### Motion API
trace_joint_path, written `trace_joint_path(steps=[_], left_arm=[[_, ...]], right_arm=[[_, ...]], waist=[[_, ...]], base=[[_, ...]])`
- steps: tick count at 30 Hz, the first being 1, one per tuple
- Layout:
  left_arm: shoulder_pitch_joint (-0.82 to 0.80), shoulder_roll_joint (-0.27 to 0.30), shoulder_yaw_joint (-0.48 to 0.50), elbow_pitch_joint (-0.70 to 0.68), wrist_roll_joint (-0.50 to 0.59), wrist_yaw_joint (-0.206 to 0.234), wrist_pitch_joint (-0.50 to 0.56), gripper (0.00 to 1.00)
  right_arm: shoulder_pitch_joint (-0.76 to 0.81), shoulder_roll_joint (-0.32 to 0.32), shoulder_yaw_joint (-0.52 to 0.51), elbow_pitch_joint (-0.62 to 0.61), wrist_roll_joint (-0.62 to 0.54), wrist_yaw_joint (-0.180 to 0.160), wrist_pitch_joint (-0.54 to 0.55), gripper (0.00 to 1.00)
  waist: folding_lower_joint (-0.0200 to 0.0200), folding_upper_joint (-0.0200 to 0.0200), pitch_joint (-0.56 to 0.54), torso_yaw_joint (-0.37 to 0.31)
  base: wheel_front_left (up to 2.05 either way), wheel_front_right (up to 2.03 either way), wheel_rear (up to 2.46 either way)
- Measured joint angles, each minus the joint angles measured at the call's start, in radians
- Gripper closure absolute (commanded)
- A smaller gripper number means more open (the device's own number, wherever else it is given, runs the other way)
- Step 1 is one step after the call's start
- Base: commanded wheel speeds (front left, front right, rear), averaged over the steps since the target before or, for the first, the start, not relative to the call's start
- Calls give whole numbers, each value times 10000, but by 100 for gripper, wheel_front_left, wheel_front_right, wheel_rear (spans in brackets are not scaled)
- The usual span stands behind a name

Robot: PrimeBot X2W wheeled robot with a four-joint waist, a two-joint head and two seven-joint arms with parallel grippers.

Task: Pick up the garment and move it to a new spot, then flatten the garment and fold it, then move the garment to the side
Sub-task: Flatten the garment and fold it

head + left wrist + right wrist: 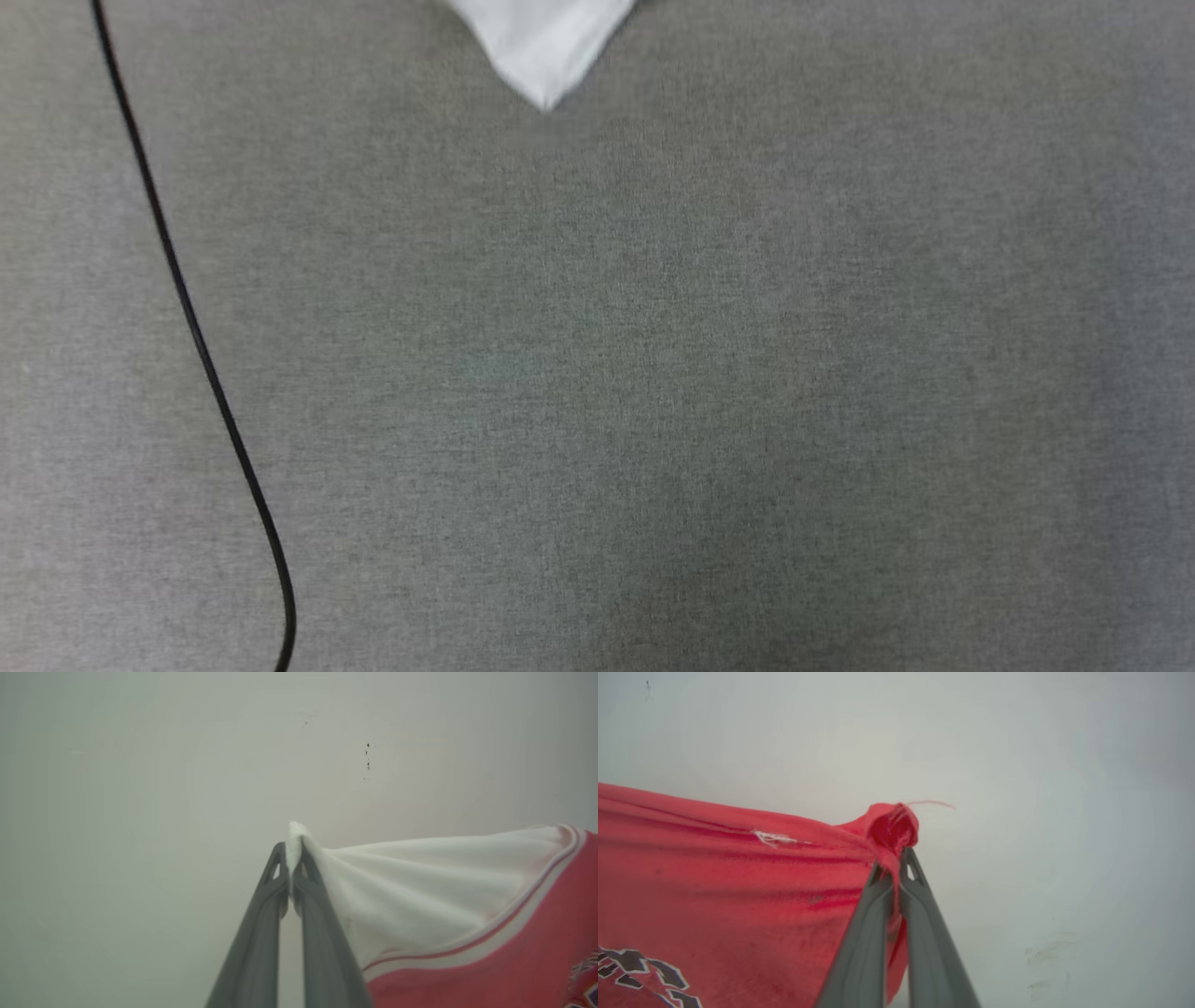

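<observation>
The garment is a red jersey with white sleeves and striped trim. In the left wrist view my left gripper (292, 851) is shut on the tip of a white sleeve, and the garment (467, 924) stretches away to the right. My right gripper (896, 858) is shut on a bunched red corner, the garment (728, 886) spreading to the left with black white-outlined lettering at the lower left. In the head view a white point of the garment (546, 47) hangs down at the top edge, above the grey table (653, 392).
A thin black cable (201, 345) runs down the left side of the grey cloth-covered table. Behind both grippers is a plain pale wall (140, 788) with a few small dark specks.
</observation>
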Motion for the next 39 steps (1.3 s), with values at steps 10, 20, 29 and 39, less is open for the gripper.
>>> trace_joint_path(steps=[10, 20, 29, 39], left_arm=[[-1369, 130, -226, 1158, -36, -50, -370, 100], [-745, -138, -326, 1979, -767, -67, -1035, 100], [1991, -355, -1049, 1726, -2399, -67, -1367, 100], [6334, -267, -1352, 238, -3747, -67, -1638, 100]], right_arm=[[-1500, 140, 209, 1110, -157, 0, -725, 100], [-1661, 314, 470, 2548, 96, -2, -1394, 100], [585, 510, 1450, 3235, 1016, -8, -2337, 100], [4346, -21, 2474, 2560, 2405, -4, -2888, 100]], waist=[[1, 0, 1380, 100], [1, 0, 2398, 444], [0, 0, 2000, 502], [-2, 0, 737, 669]], base=[[0, 0, 0], [0, 0, 0], [0, 0, 0], [0, 0, 0]])
